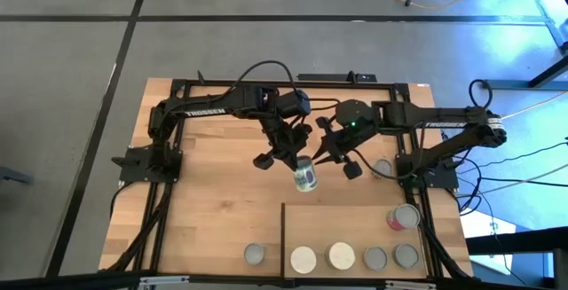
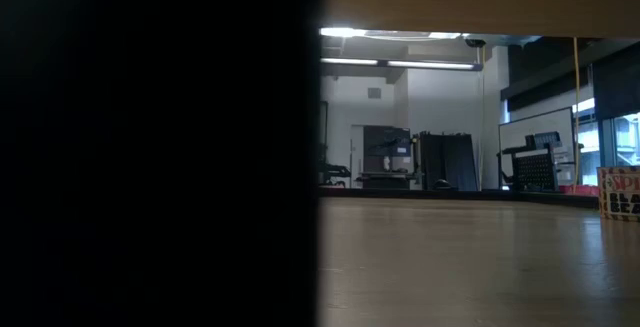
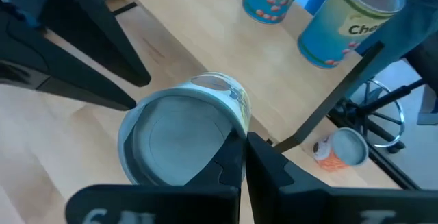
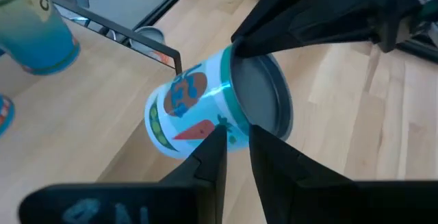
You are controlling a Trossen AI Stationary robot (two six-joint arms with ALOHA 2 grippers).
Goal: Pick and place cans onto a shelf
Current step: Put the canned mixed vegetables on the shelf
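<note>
A can (image 1: 306, 177) with a blue-and-white vegetable label and a silver end is tilted at the table's middle, between both grippers. My left gripper (image 1: 290, 159) is shut on it and my right gripper (image 1: 330, 154) is part open beside it. The can is in the middle of the left wrist view (image 3: 181, 138) and the right wrist view (image 4: 205, 104). The shelf (image 1: 444, 237), edged by a black strip (image 1: 283, 237), lies at the near right and carries several cans, among them two whitish-topped ones (image 1: 303, 260) and a red-pink one (image 1: 405, 217). The low view shows part of a can at its right edge. My left gripper pinches the rim of the can's silver end (image 3: 236, 133), one finger over the end face and one outside the wall. The fingers slant down from the far left. The can is tilted, its silver end up. My right gripper is part open near the same end's rim, not pinching it. The fingers slant down from the far right. The can's lower end is clear of the table.
One can (image 1: 255, 254) stands on the table just left of the strip. Another can (image 1: 383, 167) stands beside the right arm's base frame. Black frames (image 1: 146, 161) (image 1: 426, 175) flank the table. Bare wood lies at the near left.
</note>
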